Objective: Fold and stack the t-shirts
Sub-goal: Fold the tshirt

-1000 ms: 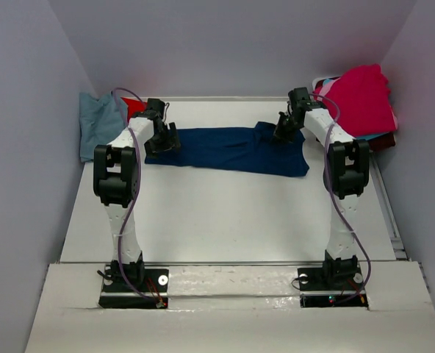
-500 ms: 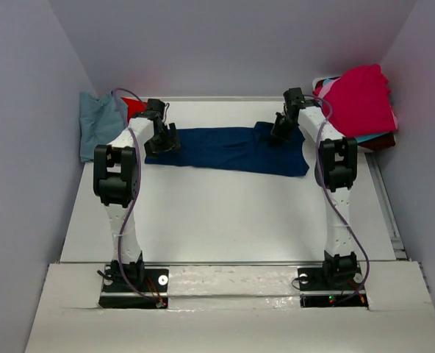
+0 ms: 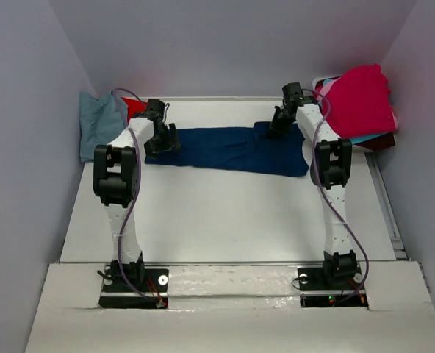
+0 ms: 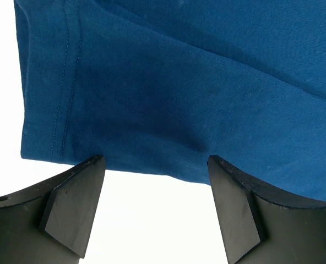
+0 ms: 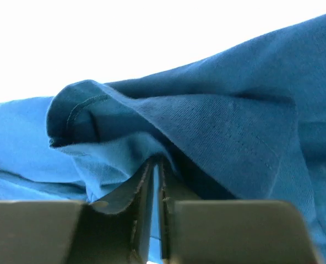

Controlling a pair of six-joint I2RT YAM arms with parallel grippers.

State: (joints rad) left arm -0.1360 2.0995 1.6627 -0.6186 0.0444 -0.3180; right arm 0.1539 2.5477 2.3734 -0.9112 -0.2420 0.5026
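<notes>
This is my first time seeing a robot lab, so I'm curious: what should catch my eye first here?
A navy t-shirt lies spread across the far half of the table. The right claw is just starting to open over its right end; the left claw stands open at its left edge. A bright magenta pile sits far right.

Soft, even light across the overhead view, only faint shadows. Both wrist views blow the surface [image 4: 152, 220] out to pure white. The navy t-shirt [image 4: 179, 99] shows crisp weave and stitching, while the near fingers [image 5: 53, 231] sit dark and slightly soft.
</notes>
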